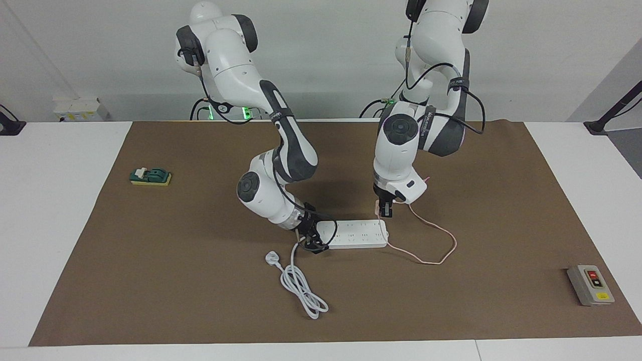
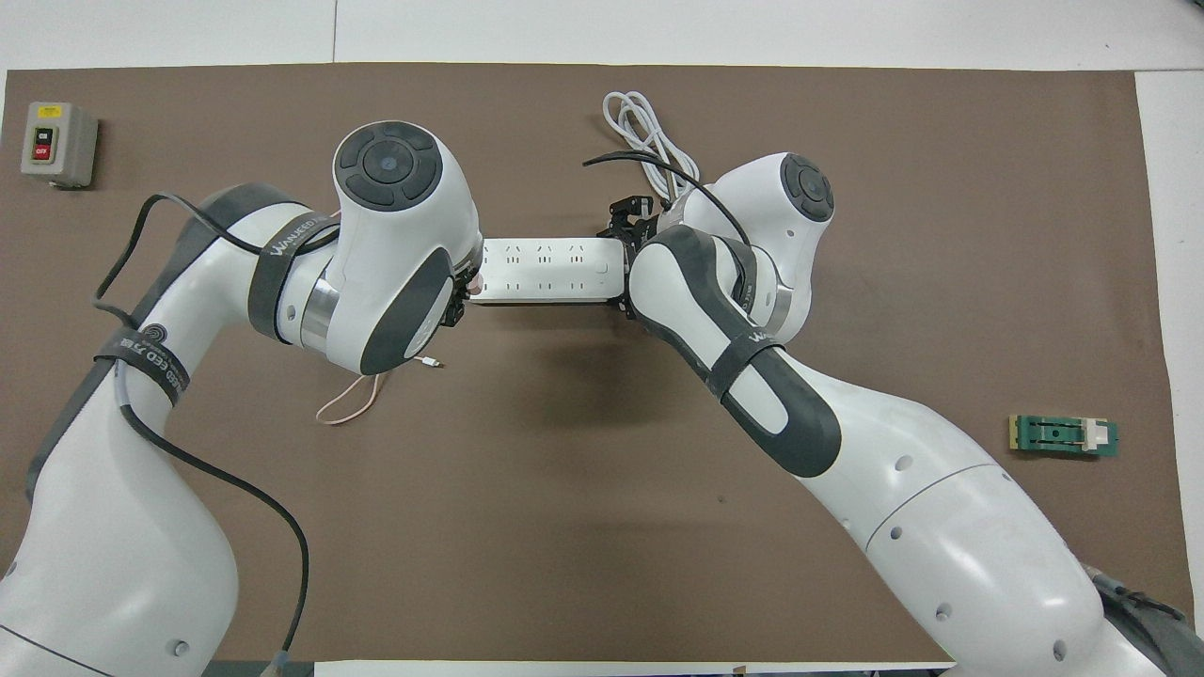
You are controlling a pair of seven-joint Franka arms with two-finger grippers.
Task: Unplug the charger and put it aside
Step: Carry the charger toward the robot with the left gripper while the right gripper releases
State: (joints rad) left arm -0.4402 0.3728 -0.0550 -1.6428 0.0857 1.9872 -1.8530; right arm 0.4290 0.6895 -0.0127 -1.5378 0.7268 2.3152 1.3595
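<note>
The charger [image 1: 378, 203] is a small pale pink cube, clear of the white power strip [image 1: 356, 234] and just above the strip's end toward the left arm. My left gripper [image 1: 385, 214] is shut on it. Its thin pink cable [image 1: 441, 235] hangs from it and loops on the mat. In the overhead view the left gripper [image 2: 463, 299] is mostly hidden under its wrist, with a bit of the pink charger [image 2: 477, 279] showing. My right gripper [image 1: 312, 239] is shut on the strip's other end, where the cord leaves it.
The strip's thick white cord and plug [image 1: 298, 281] lie coiled farther from the robots. A grey switch box [image 1: 591, 285] sits toward the left arm's end. A green block on a yellow pad [image 1: 150, 176] sits toward the right arm's end.
</note>
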